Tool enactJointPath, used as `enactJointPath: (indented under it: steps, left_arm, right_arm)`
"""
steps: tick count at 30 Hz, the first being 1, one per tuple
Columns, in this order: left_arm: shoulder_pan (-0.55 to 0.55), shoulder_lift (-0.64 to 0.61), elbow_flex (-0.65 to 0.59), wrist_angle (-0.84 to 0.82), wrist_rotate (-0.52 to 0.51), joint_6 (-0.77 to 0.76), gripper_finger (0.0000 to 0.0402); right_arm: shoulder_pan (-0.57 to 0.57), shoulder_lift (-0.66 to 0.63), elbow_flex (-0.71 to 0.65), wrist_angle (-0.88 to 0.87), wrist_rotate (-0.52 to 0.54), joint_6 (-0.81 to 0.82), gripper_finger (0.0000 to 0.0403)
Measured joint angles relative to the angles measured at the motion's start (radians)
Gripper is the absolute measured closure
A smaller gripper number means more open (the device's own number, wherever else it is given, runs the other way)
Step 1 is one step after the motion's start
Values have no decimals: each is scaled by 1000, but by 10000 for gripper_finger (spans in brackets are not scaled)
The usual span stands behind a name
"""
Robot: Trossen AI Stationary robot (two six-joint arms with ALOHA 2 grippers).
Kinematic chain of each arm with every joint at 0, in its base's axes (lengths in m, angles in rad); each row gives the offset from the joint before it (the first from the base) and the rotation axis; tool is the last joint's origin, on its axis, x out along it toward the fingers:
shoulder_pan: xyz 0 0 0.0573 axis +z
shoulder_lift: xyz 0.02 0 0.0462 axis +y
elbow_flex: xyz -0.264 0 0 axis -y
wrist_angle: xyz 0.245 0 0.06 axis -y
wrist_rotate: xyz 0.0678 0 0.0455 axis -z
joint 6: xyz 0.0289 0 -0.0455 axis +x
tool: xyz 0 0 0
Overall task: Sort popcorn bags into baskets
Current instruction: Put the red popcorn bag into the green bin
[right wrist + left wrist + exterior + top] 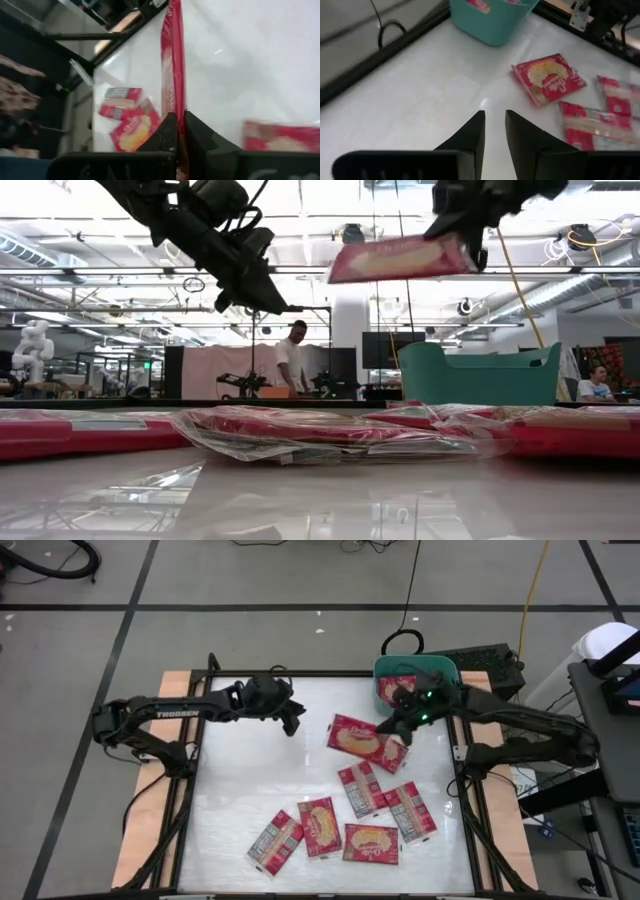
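Loose popcorn bags (pixel 362 787) crowd the table (pixel 240 790) — perhaps overlapping.

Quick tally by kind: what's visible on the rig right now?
popcorn bags: 8 clearly visible (6 flat on the table, 1 in the right gripper, 1 in the basket; more may be hidden)
basket: 1
Total: 9

The legible text is "TROSSEN" in white letters along the left arm (pixel 170 712) and "Orville" on a popcorn bag.
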Motion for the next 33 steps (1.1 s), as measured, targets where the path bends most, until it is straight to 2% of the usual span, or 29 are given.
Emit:
enactJointPath:
  steps: [4,10,14,23,33]
  left_arm:
    - [-3,0,0,1,0,-53,323]
    - [-14,0,0,0,13,-54,323]
    - [-14,0,0,0,49,-55,323]
    - [-32,0,0,0,52,-55,323]
    - [-70,0,0,-1,56,-81,323]
  right_arm:
    - [-69,-1,137,-171,-43,-138,402]
    - [-179,4,262,-261,-143,-234,402]
    - [-243,3,311,-301,-203,-276,402]
    - [-365,14,366,-407,-310,-360,402]
    - [-501,117,523,-627,-312,-539,401]
